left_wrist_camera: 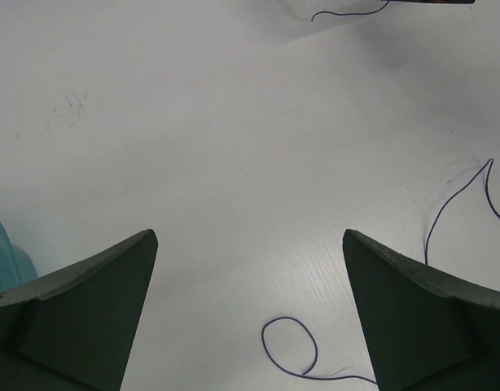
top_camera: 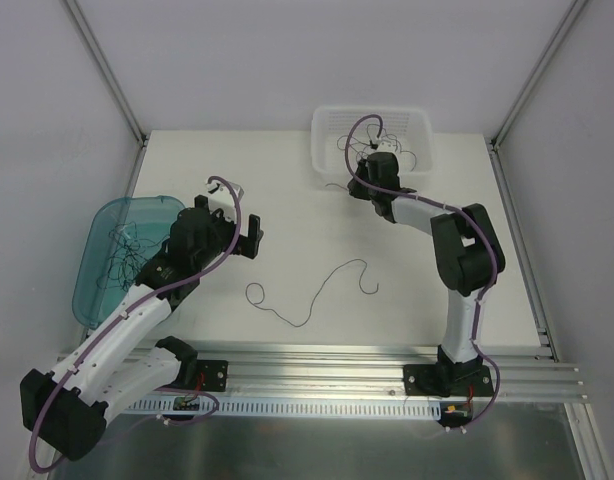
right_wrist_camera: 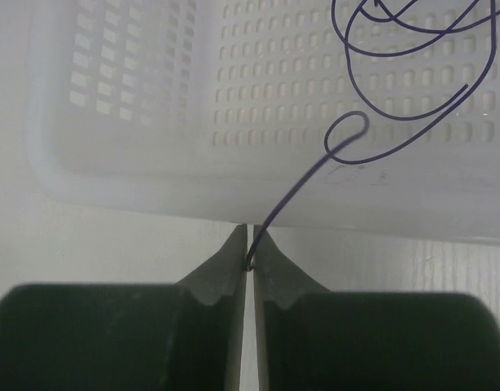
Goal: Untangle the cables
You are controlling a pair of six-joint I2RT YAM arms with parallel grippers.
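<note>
**Cables [right_wrist_camera: 413, 50] in white basket [right_wrist_camera: 111, 163], far edge of counter [top_camera: 287, 180]; pinched strand [right_wrist_camera: 284, 195] taken by right end effector [right_wrist_camera: 248, 254].**
The right end effector is closed almost fully on the purple strand, whose length runs from the tips away over the rim into the basket. The left end effector [left_wrist_camera: 250, 238], wide open and empty, is farther off. A loose strand [top_camera: 317, 295] lies mid-counter. No writing is legible.

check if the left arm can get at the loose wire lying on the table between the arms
Probably yes: the left claw hangs open over bare table, and the wire lies close by in the open, with nothing between them.
</note>
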